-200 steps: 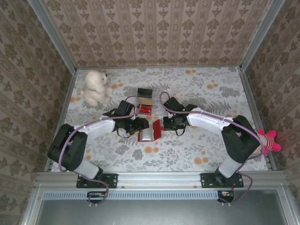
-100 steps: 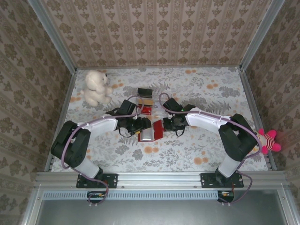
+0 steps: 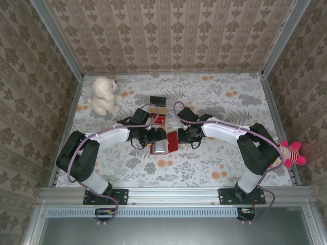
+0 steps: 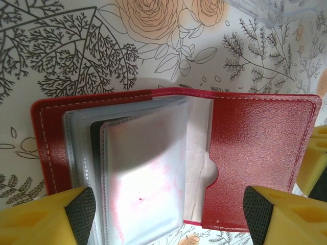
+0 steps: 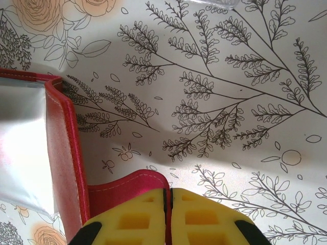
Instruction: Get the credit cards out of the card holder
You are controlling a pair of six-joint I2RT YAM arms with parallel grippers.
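We have the card holder (image 4: 260, 148) lying open on the table (image 3: 204, 163), near the middle, between the two arms. Our right end effector (image 5: 167, 206) is closed on a red flap at the holder's edge, which pins that side. Our left end effector (image 4: 166, 214) is spread wide with nothing in it. One yellow finger (image 4: 46, 217) is over the side with the clear sleeves (image 4: 143, 168), and the other is near the outer edge of the bare red cover. A dark credit card (image 4: 95, 150) shows as a narrow strip between two sleeves. We cannot tell whether more cards sit behind it.

We judge the step in hand to be getting hold of that card. To do it well, the right grip must be firm so the holder cannot slide or fold shut. We should narrow the left fingers and bring them onto the exposed card edge alone, not the sleeve around it. The sleeves look soft and slippery, so a pinch that catches plastic would likely drag the whole holder. The pull should run straight and slow along the sleeve's opening, avoiding the clear tray (image 4: 265, 10) just beyond.
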